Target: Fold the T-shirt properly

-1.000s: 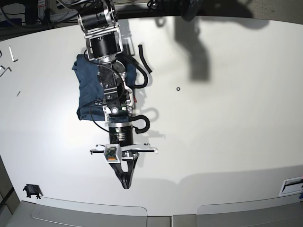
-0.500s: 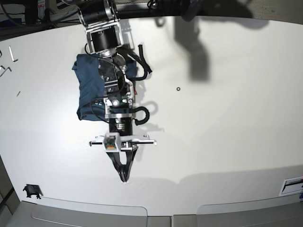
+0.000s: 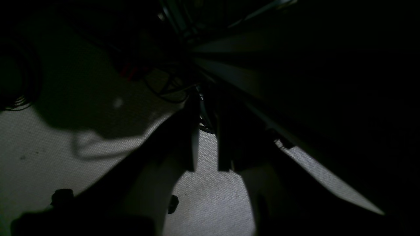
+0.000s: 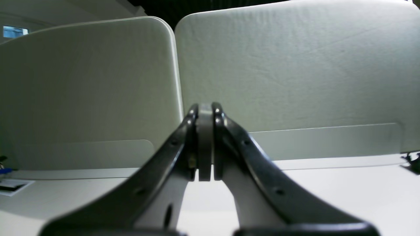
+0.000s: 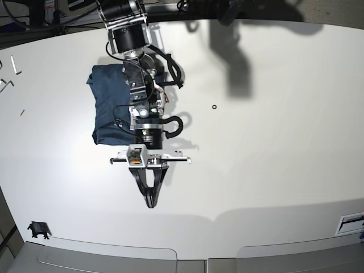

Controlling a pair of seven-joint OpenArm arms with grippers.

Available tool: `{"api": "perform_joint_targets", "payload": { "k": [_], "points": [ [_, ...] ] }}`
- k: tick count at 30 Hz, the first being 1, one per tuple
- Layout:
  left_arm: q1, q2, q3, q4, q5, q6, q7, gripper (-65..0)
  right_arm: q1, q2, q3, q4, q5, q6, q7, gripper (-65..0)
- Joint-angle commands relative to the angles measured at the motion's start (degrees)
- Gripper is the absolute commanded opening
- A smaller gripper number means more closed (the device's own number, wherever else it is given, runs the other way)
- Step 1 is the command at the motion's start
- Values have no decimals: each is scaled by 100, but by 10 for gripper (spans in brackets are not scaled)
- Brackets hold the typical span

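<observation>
The T-shirt (image 5: 107,108) lies folded into a dark navy rectangle on the white table (image 5: 273,148), at the upper left of the base view. My right arm reaches over its right edge. The right gripper (image 5: 149,200) hangs past the shirt's near edge, shut and empty; in the right wrist view its pads (image 4: 205,147) press together, and no cloth shows there. The left wrist view is dark. My left gripper (image 3: 206,154) is off the table over a speckled floor, its fingers (image 3: 193,144) slightly apart with nothing between them.
A small black ring (image 5: 214,106) lies right of the shirt. Metal hex keys (image 5: 12,65) sit at the far left edge. A black clip (image 5: 37,229) is at the near left corner and a paper label (image 5: 350,223) at the near right. Pale seat backs (image 4: 288,65) stand beyond the near edge.
The right arm has drawn back toward the far side, so its shut gripper sits closer to the shirt's near edge. The shirt has not moved.
</observation>
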Motion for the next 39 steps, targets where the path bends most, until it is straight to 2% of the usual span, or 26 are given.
{"api": "perform_joint_targets", "payload": {
  "k": [1, 32, 39],
  "points": [
    [48, 15, 9, 26, 13, -59, -74, -569, 129, -31, -11, 101, -26, 17, 157, -650],
    [48, 15, 9, 26, 13, -59, -74, -569, 129, -144, -11, 101, -26, 20, 66, -650],
    [48, 15, 9, 26, 13, -59, -74, -569, 127, -319, -13, 101, -210, 33, 68, -650]
  ]
}}
